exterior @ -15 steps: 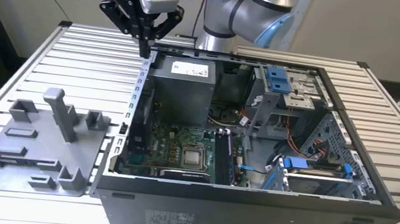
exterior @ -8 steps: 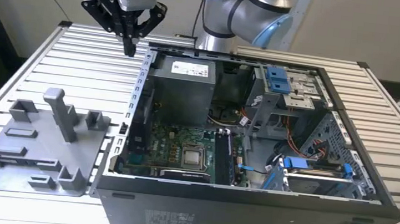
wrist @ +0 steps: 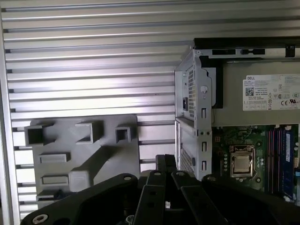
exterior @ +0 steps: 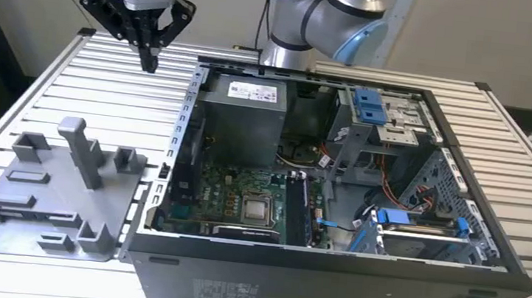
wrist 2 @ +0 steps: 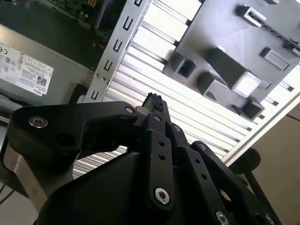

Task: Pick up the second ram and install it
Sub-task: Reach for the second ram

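My end effector (exterior: 149, 65), pressed together, hangs above the table (exterior: 54, 97), to the exterior view's left of the computer case (exterior: 330, 289).

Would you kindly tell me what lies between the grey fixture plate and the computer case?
Nothing but bare slatted table separates plate and case, in the first wrist view.

Grey tray (exterior: 53, 195), green mobo (exterior: 212, 188)
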